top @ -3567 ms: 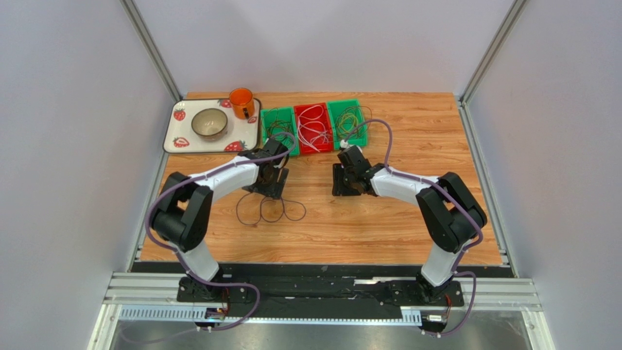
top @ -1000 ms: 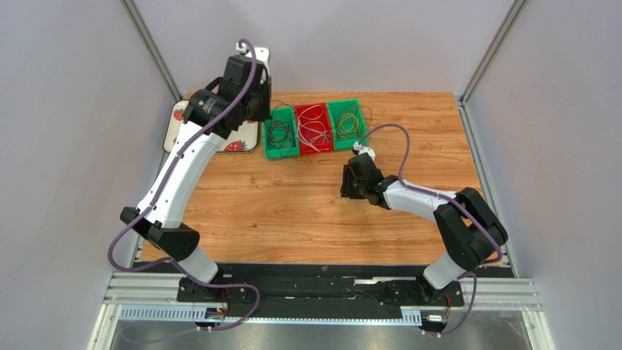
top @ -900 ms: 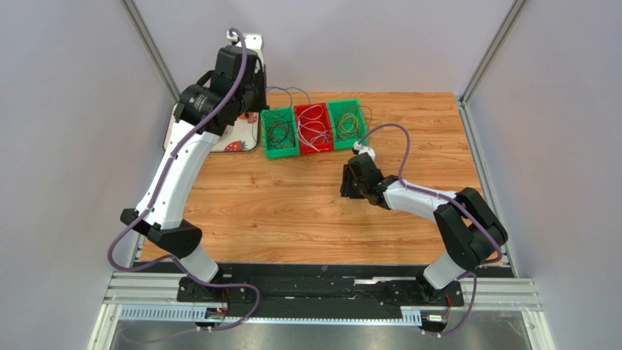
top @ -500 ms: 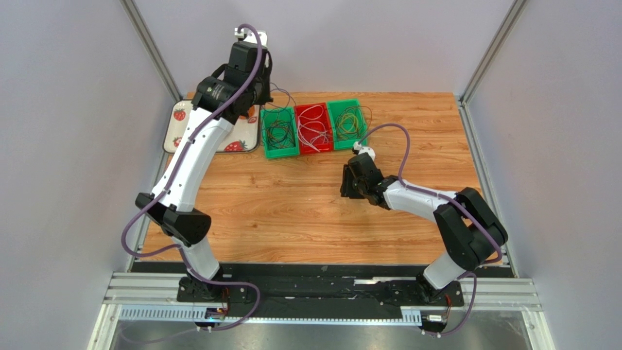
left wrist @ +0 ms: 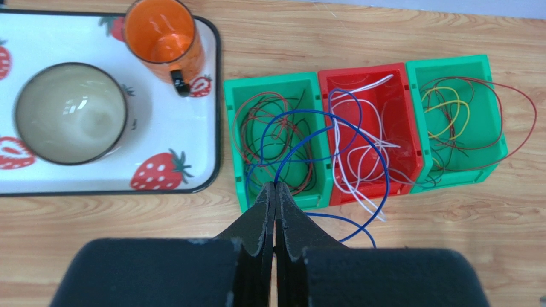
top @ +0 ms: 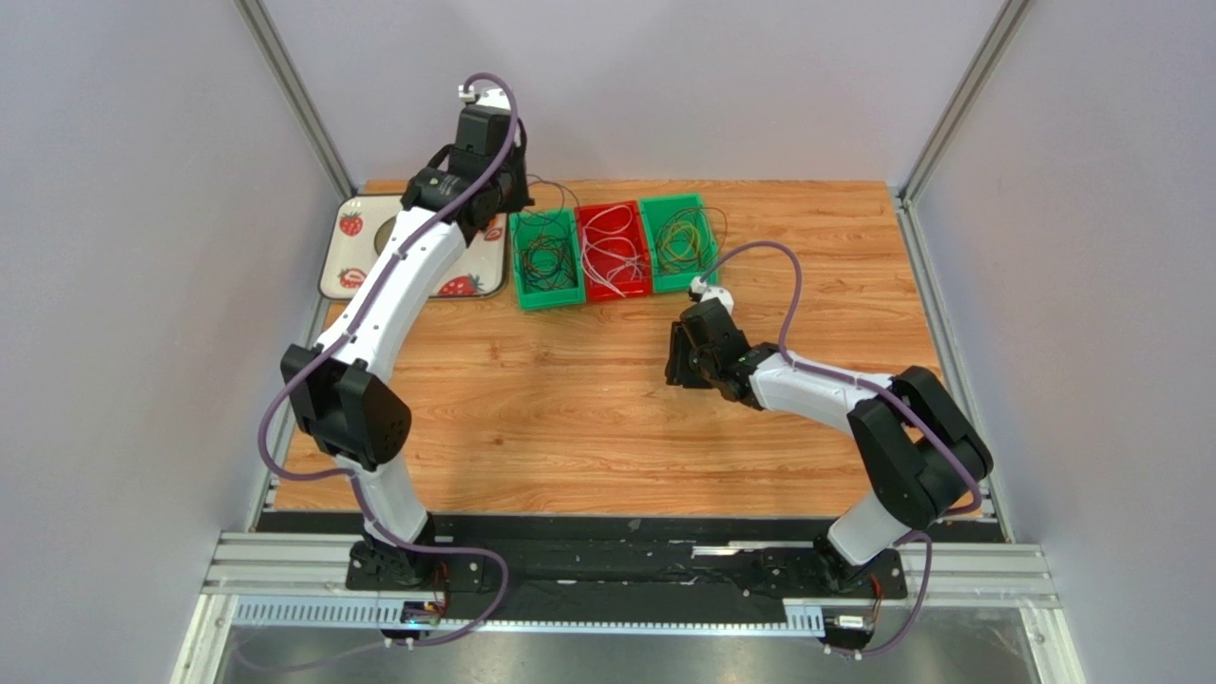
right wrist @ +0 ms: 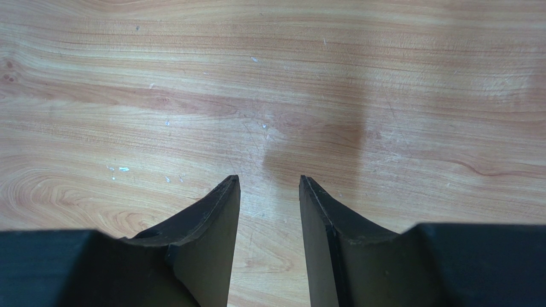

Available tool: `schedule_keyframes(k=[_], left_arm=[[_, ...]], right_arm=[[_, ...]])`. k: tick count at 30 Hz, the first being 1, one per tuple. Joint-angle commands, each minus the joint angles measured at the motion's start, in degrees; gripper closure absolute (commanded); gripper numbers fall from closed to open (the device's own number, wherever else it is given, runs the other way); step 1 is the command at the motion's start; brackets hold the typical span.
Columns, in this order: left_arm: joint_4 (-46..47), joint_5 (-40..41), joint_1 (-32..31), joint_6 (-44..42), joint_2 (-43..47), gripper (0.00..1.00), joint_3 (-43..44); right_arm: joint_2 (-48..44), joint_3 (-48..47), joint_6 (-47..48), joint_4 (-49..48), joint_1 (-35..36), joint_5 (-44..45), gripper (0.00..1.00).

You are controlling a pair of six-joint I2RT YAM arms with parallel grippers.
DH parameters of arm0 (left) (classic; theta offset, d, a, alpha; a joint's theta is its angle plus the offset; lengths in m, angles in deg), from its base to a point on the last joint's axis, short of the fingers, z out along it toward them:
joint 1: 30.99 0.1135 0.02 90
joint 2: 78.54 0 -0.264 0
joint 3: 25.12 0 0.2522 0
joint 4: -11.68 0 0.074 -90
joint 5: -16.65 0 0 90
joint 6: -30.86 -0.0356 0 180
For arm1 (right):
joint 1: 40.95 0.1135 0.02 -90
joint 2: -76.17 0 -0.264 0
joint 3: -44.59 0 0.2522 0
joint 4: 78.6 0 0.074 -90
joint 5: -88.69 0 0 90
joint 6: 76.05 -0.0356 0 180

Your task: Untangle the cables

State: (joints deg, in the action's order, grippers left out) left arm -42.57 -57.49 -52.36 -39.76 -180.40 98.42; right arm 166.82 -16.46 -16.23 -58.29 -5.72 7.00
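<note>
My left gripper [left wrist: 275, 187] is shut on a thin blue cable [left wrist: 378, 153], held high over the near edge of the left green bin [left wrist: 232, 141]. The blue cable hangs in loops across that bin and the red bin [left wrist: 323, 128]. Red-brown and dark cables [left wrist: 269, 128] lie in the left green bin. White cables [left wrist: 359, 163] fill the red bin, and yellow and red ones [left wrist: 448, 109] the right green bin [left wrist: 493, 121]. My right gripper [right wrist: 269, 182] stands open just above bare wood, right of the table's middle [top: 682, 356], with nothing between its fingers.
A strawberry-print tray [left wrist: 160, 128] at the back left holds a bowl [left wrist: 69, 112] and an orange mug [left wrist: 163, 38]. The three bins [top: 614, 250] stand in a row at the back middle. Grey walls close in both sides.
The left arm has lifted the cable off the table and, over the last second, come down a little. The right arm has stayed still over the last second.
</note>
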Motion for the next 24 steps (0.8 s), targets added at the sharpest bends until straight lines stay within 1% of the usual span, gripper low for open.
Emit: schedule_keyframes(k=[1, 6, 7, 15, 18, 24], left_arm=[[9.28, -6.01, 1.67, 2.33, -3.77, 1.0, -2.02], [13.23, -5.84, 2.2, 1.8, -6.85, 1.0, -3.77], [16.2, -6.36, 2.29, 1.63, -7.12, 1.0, -5.69], [24.83, -5.75, 4.4, 4.35, -8.35, 1.0, -13.53], [26.42, -6.8, 4.93, 4.53, -9.66, 1.0, -15.73], [27.13, -6.37, 5.11, 4.01, -14.4, 1.0, -15.12]], right_arm=[[-1.0, -0.61, -0.41, -1.98, 0.2, 1.0, 0.57], [-1.09, -0.61, -0.41, -2.06, 0.29, 0.91, 0.57], [-0.92, -0.7, -0.33, -1.89, 0.29, 0.91, 0.57], [-0.74, -0.79, -0.32, -1.89, 0.29, 1.0, 0.57], [-0.74, -0.88, -0.32, -1.8, 0.28, 0.82, 0.57], [-0.56, -1.05, -0.24, -1.63, 0.28, 0.82, 0.57]])
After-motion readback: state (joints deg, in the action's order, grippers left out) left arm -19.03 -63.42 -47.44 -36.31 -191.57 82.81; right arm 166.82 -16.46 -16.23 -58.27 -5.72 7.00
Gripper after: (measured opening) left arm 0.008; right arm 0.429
